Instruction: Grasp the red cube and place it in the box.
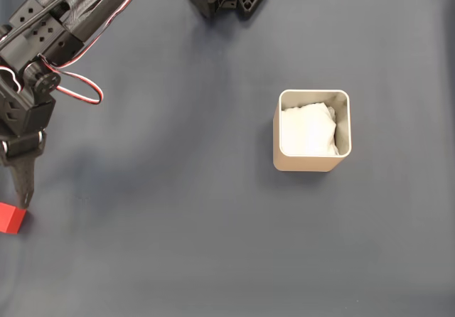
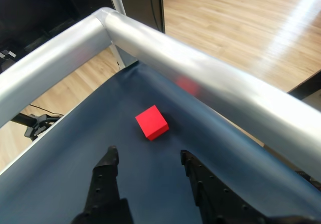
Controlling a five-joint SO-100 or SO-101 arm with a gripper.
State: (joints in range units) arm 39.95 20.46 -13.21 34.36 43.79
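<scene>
With my gripper (image 2: 148, 156) spread open just short of the cube (image 2: 151, 122), which sits cornered near the rail (image 2: 200, 78) and well apart from the box (image 1: 311, 132), I reckon a skewed close could nudge it against that rail.

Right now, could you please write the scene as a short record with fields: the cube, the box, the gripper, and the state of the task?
red cube: on the dark blue mat at the left edge of the fixed view, near the corner of the metal rail
box: upright, right of centre, white crumpled lining inside, far from the cube
gripper: open, empty, fingers short of the cube in the wrist view
contact: cannot tell in the fixed view; apart in the wrist view
task state: cube not yet grasped
</scene>
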